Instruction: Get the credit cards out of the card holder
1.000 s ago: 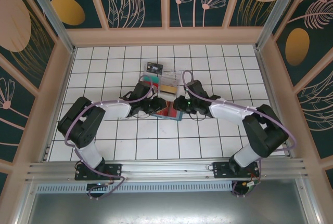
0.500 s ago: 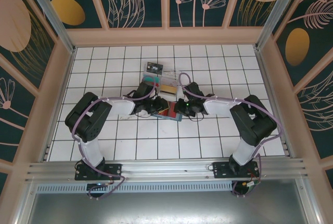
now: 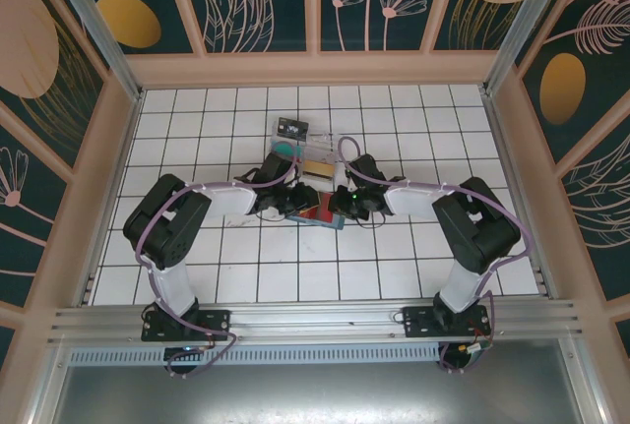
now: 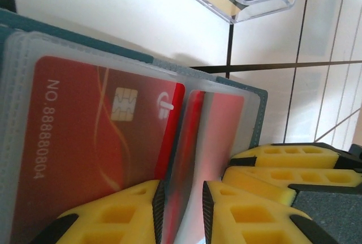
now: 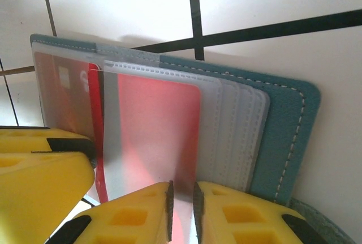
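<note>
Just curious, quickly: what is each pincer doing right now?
Left pincer: part open over a clear pocket of the card holder.
Right pincer: closed on another clear pocket, red card inside.

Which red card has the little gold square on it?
The red card with the number printed along its edge, on the left in the left wrist view. The other red card, paler and blurred, shows none.

A robot test cell in a lab: a white-tiled table [image 3: 197,129] boxed in by printed teal panels [image 3: 246,6] and aluminium posts [image 3: 91,26], left arm [image 3: 172,222] and right arm [image 3: 472,227] bolted to a near-edge metal rail [image 3: 315,318].
</note>
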`<state>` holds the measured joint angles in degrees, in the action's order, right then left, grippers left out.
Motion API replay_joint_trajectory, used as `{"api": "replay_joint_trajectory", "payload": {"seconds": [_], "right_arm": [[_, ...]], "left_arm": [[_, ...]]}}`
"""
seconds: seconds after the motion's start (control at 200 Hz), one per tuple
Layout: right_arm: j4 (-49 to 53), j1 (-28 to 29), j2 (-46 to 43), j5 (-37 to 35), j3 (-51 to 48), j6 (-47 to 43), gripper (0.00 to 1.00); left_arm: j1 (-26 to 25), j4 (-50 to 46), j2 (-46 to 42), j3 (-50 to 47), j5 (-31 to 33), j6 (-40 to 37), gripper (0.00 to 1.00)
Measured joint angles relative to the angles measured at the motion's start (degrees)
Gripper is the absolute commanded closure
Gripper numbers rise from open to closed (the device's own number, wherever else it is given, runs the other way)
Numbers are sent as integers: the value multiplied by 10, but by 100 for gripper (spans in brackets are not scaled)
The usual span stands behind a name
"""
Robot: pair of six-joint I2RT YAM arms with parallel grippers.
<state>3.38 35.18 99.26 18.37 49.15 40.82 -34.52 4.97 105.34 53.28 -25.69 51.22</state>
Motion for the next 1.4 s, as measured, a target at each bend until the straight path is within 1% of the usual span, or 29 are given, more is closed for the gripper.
{"api": "replay_joint_trajectory", "payload": {"seconds": [0.26, 0.485, 0.576, 0.676, 0.751, 0.916, 1.156, 1.266, 1.396], "right_arm": [[0, -2, 0, 0, 0, -4, 78], [-2, -5, 2, 11, 0, -4, 78], [-3, -6, 3, 14, 0, -5, 78], [-3, -7, 3, 15, 0, -5, 78], [-4, -7, 3, 15, 0, -5, 78], [-4, -7, 3, 15, -1, -5, 78], [-4, -7, 3, 14, -1, -5, 78], [-4, -7, 3, 14, -1, -7, 78], [-2, -6, 3, 12, -1, -14, 78]], "left_arm": [[0, -29, -7, 7, 17, -15, 71], [1, -15, 5, 10, -18, -15, 71], [1, -7, 9, 10, -39, -15, 72], [1, -5, 11, 10, -47, -17, 74], [2, -5, 11, 10, -52, -18, 77], [8, 3, 11, 9, -61, -21, 79], [18, 38, 11, -7, -84, -23, 87], [21, 60, 11, -19, -95, -23, 93], [25, 83, 9, -30, -104, -23, 96]]}}
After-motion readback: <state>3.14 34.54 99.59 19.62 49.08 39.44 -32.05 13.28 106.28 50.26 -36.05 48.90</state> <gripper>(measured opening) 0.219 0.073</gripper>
